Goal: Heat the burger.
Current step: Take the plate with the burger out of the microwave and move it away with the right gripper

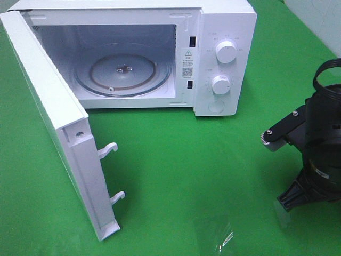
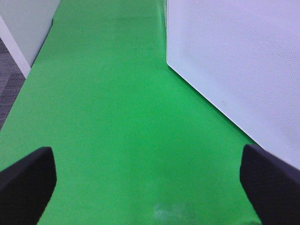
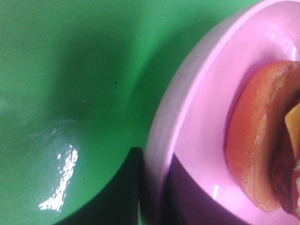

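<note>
Exterior high view: a white microwave stands on the green cloth with its door swung fully open; the glass turntable inside is bare. The right arm hangs low at the right edge, its gripper hidden from here.

Left wrist view: the left gripper hovers over the cloth, fingers spread wide with nothing between them, beside the perforated door panel.

Right wrist view: the burger lies on a pink plate. The right gripper's jaws are narrowed at the plate's rim, but the grip itself cannot be made out.
</note>
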